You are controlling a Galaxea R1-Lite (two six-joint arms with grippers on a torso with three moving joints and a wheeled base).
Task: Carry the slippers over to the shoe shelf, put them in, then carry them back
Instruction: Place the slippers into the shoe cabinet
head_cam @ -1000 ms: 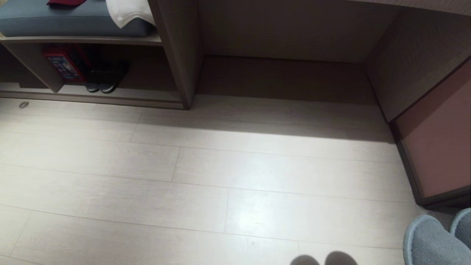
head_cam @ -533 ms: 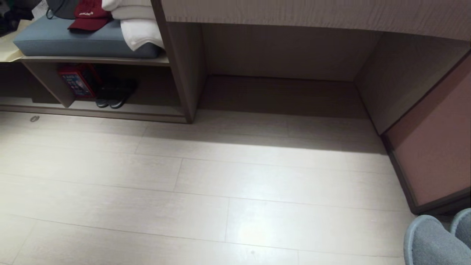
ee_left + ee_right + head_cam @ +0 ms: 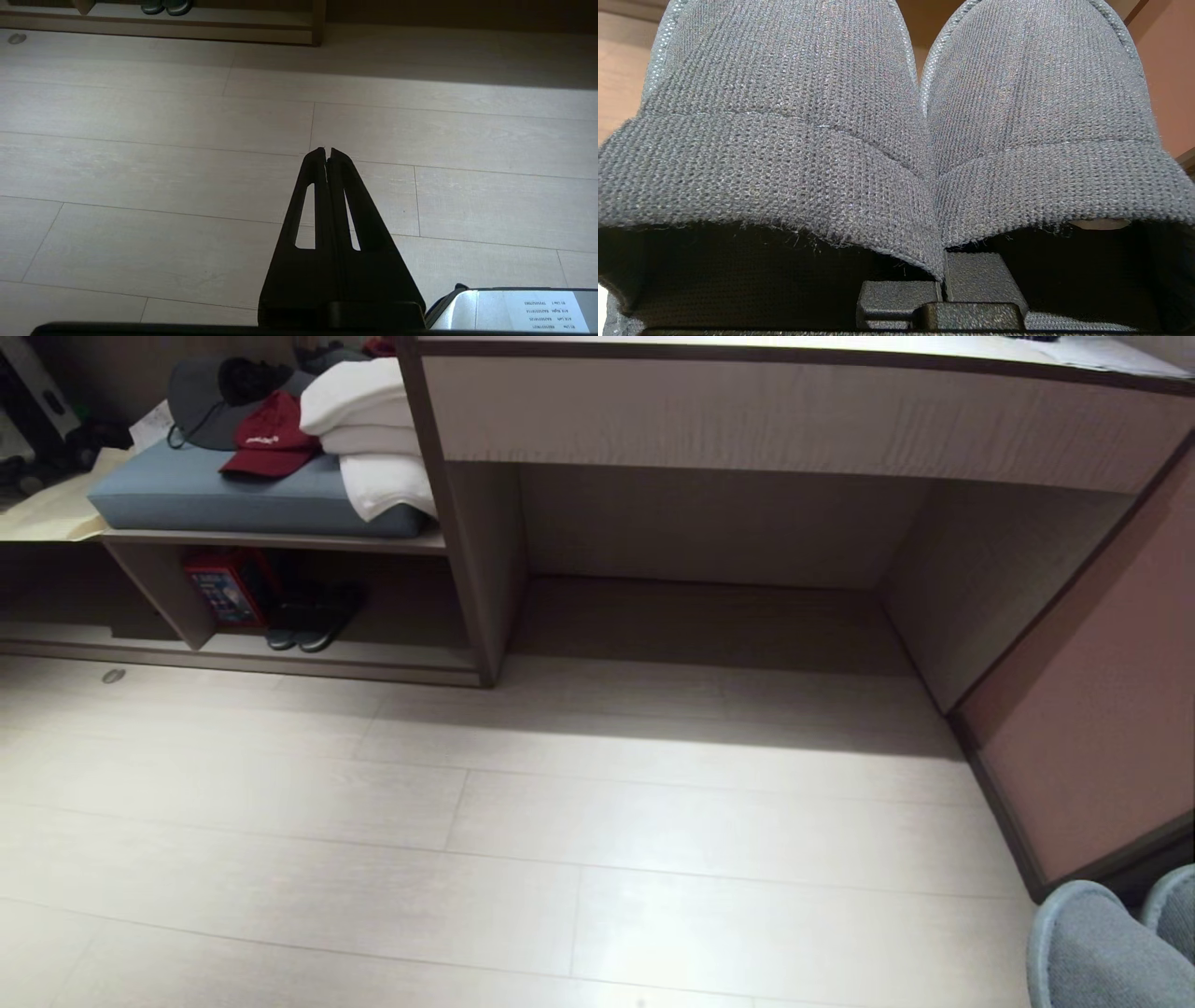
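Tilted upward since earlier, baring beige wood desk (image 3: pixel 803 420); right hand (image 3: pixel 942 284) pinching soft grey-blue fabric slippers (image 3: pixel 896 116); left hand (image 3: pixel 327 156) pressed together above pale floor (image 3: pixel 140 154).

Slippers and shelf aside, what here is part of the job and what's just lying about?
Part of the job:
- slippers, pinched together in the right tool
- shoe shelf, low, far left

Lying about:
- dark shoes and red box in the shelf
- red cap, white towels, grey cushion above
- left tool, shut, idle
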